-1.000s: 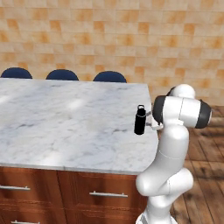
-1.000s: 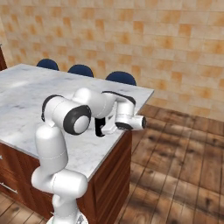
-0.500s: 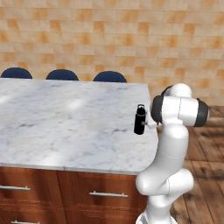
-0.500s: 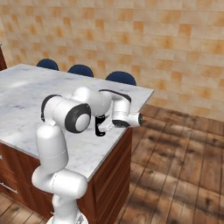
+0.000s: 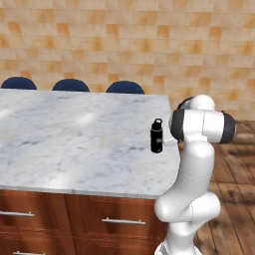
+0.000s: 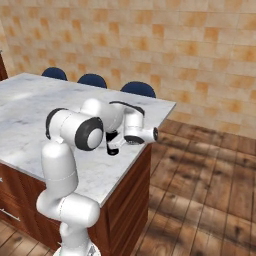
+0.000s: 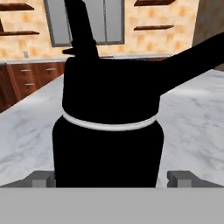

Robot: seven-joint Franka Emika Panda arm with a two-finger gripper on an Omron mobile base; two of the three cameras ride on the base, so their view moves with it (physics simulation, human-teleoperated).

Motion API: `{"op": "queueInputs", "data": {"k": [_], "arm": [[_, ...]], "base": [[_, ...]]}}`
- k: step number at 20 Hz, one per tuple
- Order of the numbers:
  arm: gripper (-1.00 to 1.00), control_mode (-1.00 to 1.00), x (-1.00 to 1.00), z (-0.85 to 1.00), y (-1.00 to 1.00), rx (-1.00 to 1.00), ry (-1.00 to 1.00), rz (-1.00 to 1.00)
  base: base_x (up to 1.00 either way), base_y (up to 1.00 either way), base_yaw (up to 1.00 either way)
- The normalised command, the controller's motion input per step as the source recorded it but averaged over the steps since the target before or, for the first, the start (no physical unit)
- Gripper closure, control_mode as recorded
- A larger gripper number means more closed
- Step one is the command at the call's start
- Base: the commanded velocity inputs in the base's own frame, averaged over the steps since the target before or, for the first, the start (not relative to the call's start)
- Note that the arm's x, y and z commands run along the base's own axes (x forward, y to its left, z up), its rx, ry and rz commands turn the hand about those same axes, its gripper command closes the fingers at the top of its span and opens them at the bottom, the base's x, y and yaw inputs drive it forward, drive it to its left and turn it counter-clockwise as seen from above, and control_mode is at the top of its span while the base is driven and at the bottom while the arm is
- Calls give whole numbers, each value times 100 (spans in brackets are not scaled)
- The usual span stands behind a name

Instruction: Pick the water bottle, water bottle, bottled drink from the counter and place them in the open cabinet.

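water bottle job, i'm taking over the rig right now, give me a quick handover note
Gripper: open, level with the water bottle, one finger on each side, not closed on it.
Bottle: upright on the counter, near its right edge.
Done: approach to this bottle.
Left: close, lift, carry to the cabinet; then the other bottle and the bottled drink.

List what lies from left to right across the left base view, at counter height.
Bare marble counter → upright black water bottle near the counter's right edge → the robot's white arm → wooden floor.
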Motion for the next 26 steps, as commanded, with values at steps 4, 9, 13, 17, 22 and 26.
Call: {"op": "queueInputs", "data": {"k": [4,9,13,17,22,26], "arm": [[100,-100,-2,-15,29,0,1,0],[100,-100,-17,-2,2,1,-1,0],[100,-100,-21,18,-4,5,-8,2],[100,-100,-27,52,0,1,-10,0],[100,-100,-32,60,0,0,-4,0],[100,-100,-36,64,0,0,0,0]], "base": [[0,0,0],[0,0,0],[0,0,0],[0,0,0],[0,0,0],[0,0,0]]}}
